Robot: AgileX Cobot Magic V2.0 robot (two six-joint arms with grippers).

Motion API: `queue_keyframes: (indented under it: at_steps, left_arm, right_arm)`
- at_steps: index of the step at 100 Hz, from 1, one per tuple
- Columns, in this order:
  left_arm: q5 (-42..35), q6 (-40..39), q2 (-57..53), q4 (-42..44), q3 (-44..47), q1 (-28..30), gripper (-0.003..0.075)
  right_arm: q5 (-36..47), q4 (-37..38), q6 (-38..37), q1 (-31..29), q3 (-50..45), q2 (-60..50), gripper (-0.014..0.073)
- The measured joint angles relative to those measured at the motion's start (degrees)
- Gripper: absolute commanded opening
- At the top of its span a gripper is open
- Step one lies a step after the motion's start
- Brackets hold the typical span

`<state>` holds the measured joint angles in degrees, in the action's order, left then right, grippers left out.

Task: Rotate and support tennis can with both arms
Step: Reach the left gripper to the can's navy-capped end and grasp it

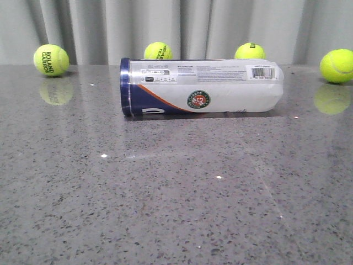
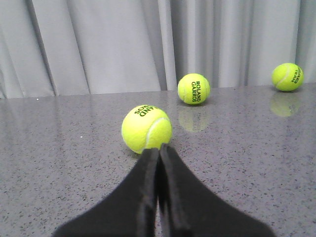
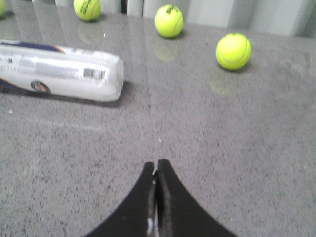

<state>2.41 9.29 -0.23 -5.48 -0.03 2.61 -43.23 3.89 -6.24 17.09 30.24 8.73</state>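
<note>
The tennis can point(image 1: 201, 86) lies on its side on the grey speckled table, navy-blue end band to the left, barcode end to the right, round red-green logo facing me. It also shows in the right wrist view point(image 3: 59, 74), apart from my right gripper point(image 3: 156, 164), which is shut and empty over bare table. My left gripper point(image 2: 159, 149) is shut and empty, its tips just short of a tennis ball point(image 2: 146, 129). The can is out of the left wrist view. Neither arm shows in the front view.
Several yellow-green tennis balls stand along the back by the grey curtain: far left point(image 1: 51, 60), two behind the can point(image 1: 158, 51) point(image 1: 249, 51), far right point(image 1: 337, 65). More balls show in the wrist views point(image 2: 193, 89) point(image 3: 233, 51).
</note>
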Motion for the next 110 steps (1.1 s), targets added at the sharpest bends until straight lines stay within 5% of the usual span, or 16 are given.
queue_keyframes:
  at_steps: [35,77,87,101,110]
  left_arm:
    - [3.6,0.0,0.0,-6.5,-1.3,0.0,-0.0020]
    - [19.6,0.0,15.7,-6.9,-20.5,0.0,-0.0013]
    - [22.7,0.0,20.7,-8.2,-24.7,0.0,0.0102]
    - [25.4,0.0,27.5,-12.1,-29.3,0.0,0.0476]
    - [26.6,0.0,31.4,-15.2,-31.4,0.0,0.0591]
  right_arm:
    - [1.8,0.0,-0.1,0.0,-0.5,0.0,-0.0068]
    - [1.9,0.0,-0.1,0.0,-0.5,0.0,-0.0068]
    - [2.0,0.0,-0.1,0.0,-0.5,0.0,-0.0068]
    - [2.0,0.0,-0.1,0.0,-0.5,0.0,-0.0068]
    - [2.0,0.0,-0.1,0.0,-0.5,0.0,-0.0068]
